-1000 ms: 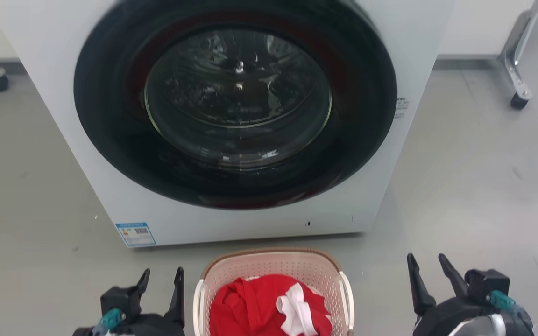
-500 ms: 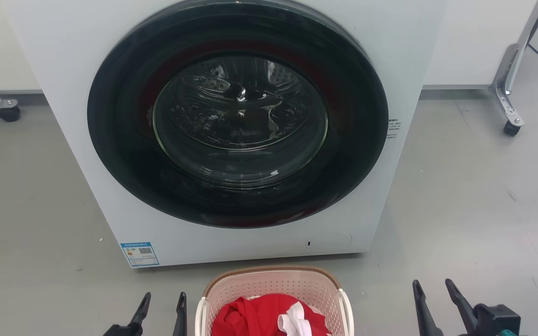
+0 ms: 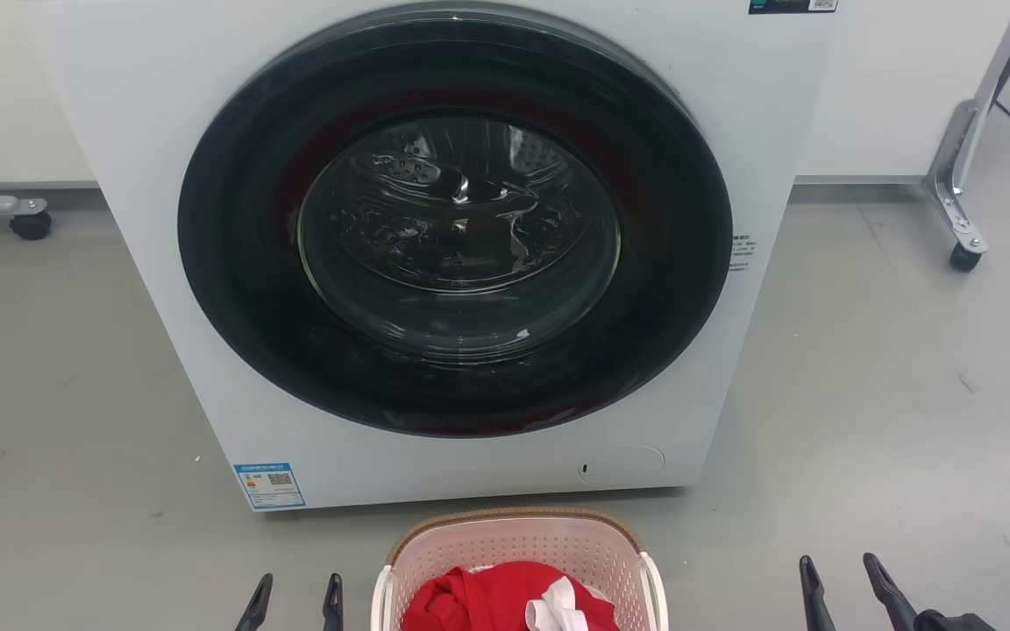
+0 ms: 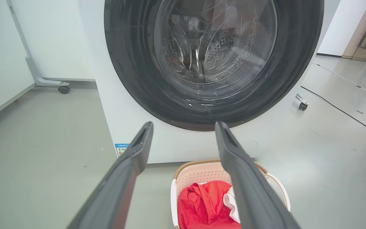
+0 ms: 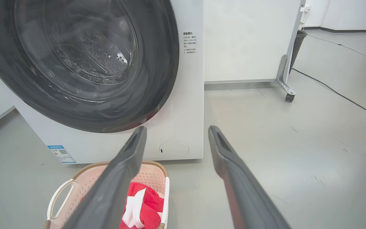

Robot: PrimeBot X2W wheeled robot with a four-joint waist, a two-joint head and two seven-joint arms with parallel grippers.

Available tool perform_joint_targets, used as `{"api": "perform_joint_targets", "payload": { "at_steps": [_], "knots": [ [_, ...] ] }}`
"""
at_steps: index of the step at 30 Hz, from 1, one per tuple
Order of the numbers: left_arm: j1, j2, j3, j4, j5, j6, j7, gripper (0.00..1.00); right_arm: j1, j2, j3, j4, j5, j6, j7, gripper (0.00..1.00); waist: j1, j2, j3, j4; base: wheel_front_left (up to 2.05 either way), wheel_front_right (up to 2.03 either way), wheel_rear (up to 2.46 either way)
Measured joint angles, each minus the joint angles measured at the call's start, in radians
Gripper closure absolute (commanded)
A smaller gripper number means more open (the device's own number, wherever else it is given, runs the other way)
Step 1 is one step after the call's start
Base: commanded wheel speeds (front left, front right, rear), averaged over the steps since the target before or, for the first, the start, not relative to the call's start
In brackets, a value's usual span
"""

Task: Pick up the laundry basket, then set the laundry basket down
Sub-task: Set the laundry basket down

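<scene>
Nearest, in front of the big white front-loading washing machine (image 3: 198,377), the robot's left hand (image 3: 295,603) and right hand (image 3: 842,598) both stood released, their long dark fingers spread and holding nothing. Between them, at the foot of the washer and just short of its front panel, the cream perforated plastic laundry basket (image 3: 505,542) with its brown woven-look rim sat on the grey floor (image 3: 873,394). It held a crumpled red garment (image 3: 470,600) and a white cloth (image 3: 558,606).

The left hand was near the basket's white side handle (image 3: 380,594); the right hand stood well apart from the other handle. A basket grounded between open hands fits either a lift about to come or a set-down just finished. In my judgement, either way the hands should move evenly and stay clear of the rim, so the light basket is not nudged against the washer.

Low on the washer's left front was a blue-bordered sticker (image 3: 269,485) with a QR code, its print too small to read. Right of the dark round glass door (image 3: 457,228) ran a few lines of small writing (image 5: 189,42), also not legible. No brand name was readable.
</scene>
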Motion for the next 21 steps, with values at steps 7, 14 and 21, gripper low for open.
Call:
{"api": "perform_joint_targets", "payload": {
  "at_steps": [7,14,21],
  "knots": [
    [0.023,-0.001,0.014,-0.035,0.009,0.008,0.0,0.0,0.021,0.0,-0.019,-0.036,-0.02,-0.001,0.0,0.0,0.0,0.0,-0.003,0.001,0.0,0.0,0.0],
    [0.037,-0.006,0.017,-0.057,0.01,0.008,0.0,0.0,0.03,0.0,-0.03,-0.056,-0.03,-0.002,0.0,0.0,0.0,0.0,-0.004,0.002,0.0,0.0,0.0],
    [0.039,-0.011,0.021,-0.069,0.02,0.009,0.0,0.0,0.048,0.001,-0.043,-0.073,-0.047,-0.009,0.0,0.0,0.0,0.0001,-0.003,0.001,0.0,0.0,0.0]
  ]
}}
